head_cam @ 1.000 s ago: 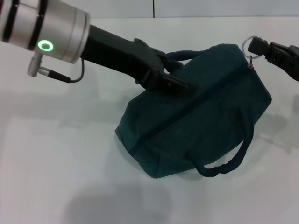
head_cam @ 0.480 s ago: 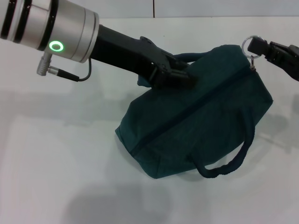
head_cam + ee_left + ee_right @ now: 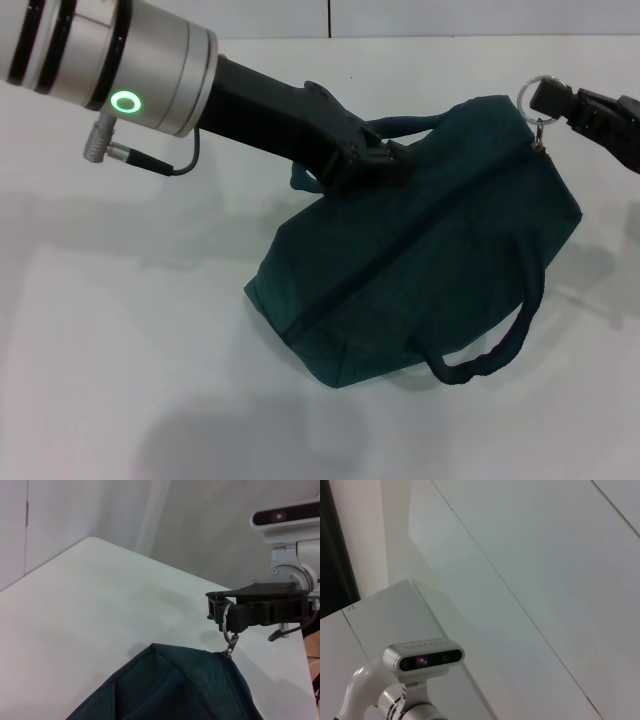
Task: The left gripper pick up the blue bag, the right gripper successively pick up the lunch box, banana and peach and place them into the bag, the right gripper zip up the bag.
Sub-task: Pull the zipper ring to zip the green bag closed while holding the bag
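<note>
The left arm reaches in from the upper left, its silver wrist section showing a lit green ring, and slants down toward the middle, where the left pincer [image 3: 385, 160] is closing on the cloth of the bag's body. The right pincer [image 3: 545, 98] comes in from the right edge, held level and pinched shut on the metal zipper ring [image 3: 227, 627].
</note>
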Tool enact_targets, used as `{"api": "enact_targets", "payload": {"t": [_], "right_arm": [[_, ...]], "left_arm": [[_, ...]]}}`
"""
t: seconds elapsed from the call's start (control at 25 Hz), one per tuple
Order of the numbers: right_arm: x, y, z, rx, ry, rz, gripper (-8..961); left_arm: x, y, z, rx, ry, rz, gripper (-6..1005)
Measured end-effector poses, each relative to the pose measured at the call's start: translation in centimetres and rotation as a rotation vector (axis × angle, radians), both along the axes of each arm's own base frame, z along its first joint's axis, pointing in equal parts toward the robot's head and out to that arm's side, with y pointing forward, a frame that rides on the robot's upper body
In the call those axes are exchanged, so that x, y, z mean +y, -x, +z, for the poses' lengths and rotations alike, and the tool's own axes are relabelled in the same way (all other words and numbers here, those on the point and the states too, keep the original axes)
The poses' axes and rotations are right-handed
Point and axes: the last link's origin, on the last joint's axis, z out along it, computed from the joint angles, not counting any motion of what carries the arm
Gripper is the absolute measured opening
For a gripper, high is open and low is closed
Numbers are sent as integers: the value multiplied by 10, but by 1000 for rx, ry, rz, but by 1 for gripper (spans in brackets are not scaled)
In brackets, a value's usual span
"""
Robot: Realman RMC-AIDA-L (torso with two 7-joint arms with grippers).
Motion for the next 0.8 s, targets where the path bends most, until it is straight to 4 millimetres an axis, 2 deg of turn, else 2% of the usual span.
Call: {"api": "enact_targets", "payload": {"t": [0.2,0.8], "right_arm": [[0,0,0,3,-4,-4,59],[0,-19,2,-26,-33,-97,60]], "left_arm": [[0,0,0,3,3,-6,53],[-5,2,-3,14,54,-15,35]]}}
